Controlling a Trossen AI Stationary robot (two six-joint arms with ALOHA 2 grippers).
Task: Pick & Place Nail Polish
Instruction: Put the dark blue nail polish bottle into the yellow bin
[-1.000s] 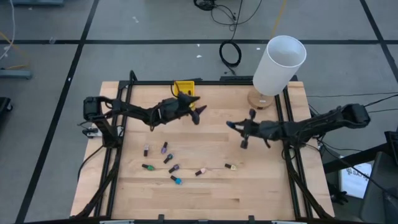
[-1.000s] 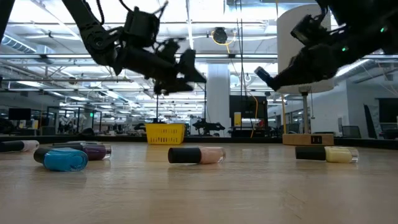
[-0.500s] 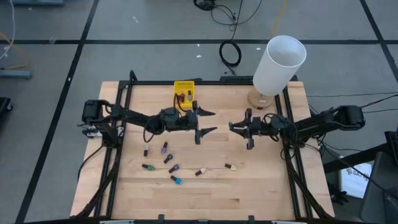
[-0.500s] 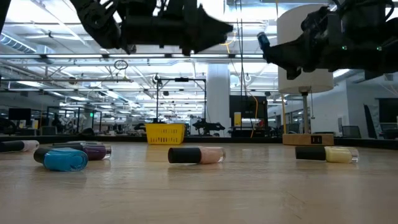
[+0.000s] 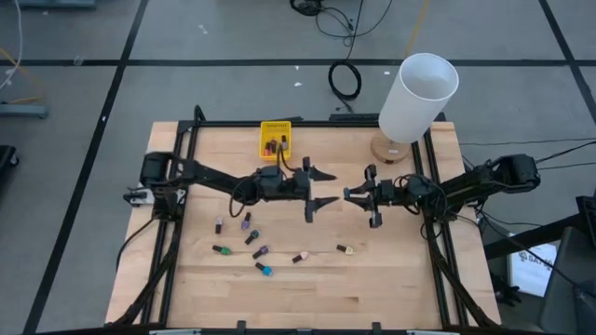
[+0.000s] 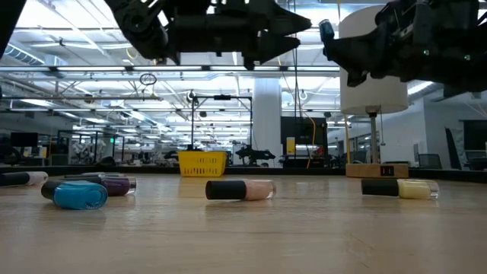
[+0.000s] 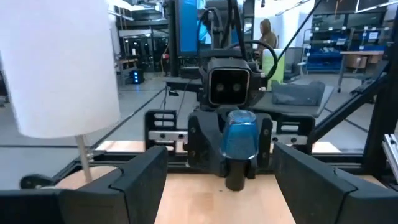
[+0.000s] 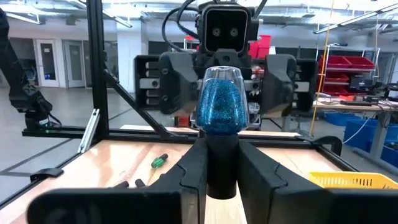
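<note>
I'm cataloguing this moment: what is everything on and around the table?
loose nail polish bottles: eight, mixed colours, lying front-left on table
blue glitter bottle: one, in right gripper, held by its cap
yellow bin: one, table's back edge, holds bottles, count unclear
white cylinder: one, back right, on wooden base
table: one, light wood
cable coil: one, black, floor behind
left gripper: open, mid-table
right gripper: shut, facing left gripper

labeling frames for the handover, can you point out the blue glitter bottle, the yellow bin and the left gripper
blue glitter nail polish bottle (image 8: pixel 221 106), right wrist view, middle of its glittery body
yellow bin (image 5: pixel 265 140), high view, its left rim
left gripper (image 5: pixel 323 188), high view, midway between its open fingertips
</note>
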